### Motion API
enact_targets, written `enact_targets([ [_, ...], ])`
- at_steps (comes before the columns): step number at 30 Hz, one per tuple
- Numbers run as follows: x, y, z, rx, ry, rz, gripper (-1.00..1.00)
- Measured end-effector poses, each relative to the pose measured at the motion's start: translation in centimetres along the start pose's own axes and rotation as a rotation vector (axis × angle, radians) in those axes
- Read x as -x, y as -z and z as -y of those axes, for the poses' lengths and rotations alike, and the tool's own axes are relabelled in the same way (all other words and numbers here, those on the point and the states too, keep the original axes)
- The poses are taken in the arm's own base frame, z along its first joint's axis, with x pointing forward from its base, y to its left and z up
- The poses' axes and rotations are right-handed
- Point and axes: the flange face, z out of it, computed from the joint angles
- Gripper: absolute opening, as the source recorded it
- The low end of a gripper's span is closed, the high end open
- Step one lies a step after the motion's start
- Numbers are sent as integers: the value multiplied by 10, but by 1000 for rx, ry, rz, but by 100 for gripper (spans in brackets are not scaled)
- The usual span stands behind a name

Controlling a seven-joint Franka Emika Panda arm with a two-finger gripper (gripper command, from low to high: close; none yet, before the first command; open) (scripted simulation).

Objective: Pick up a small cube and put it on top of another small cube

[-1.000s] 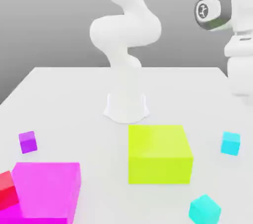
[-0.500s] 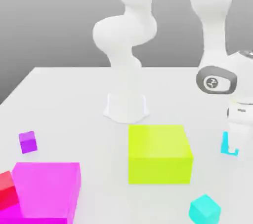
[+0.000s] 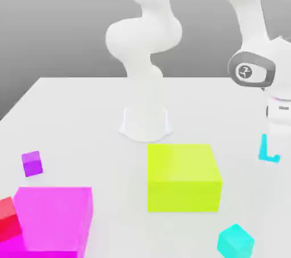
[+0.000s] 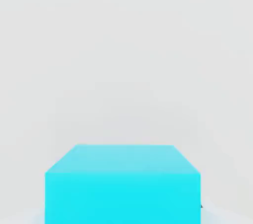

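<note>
Hanging at the exterior view's right edge of the white surface (image 3: 68, 109), the small cube (image 3: 267, 152) looked light, rigid, best pinched on opposite flat faces, apparently already clamped in the claw (image 3: 273, 143).

Open table (image 3: 79, 115) around the small cube (image 3: 267, 153); lime-yellow block (image 3: 183, 177) nearest, seemingly well apart.

You've got a white table (image 3: 74, 115) here. The arm's base (image 3: 145, 123) sits at its middle, a lime-yellow block (image 3: 183, 177) just in front. A purple cube (image 3: 32, 163), magenta block (image 3: 54, 220) and red block (image 3: 8, 220) lie toward the exterior view's left; a turquoise cube (image 3: 235, 240) toward the right.
</note>
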Motion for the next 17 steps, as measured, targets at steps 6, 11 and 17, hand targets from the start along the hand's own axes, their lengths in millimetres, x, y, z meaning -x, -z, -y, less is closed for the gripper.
enact_targets([
  [6,-88,24,-110,-1,-124,1,-100],
  [11,-124,18,-192,-1,-197,1,-100],
  [17,-125,-19,-197,-1,-201,0,100],
])
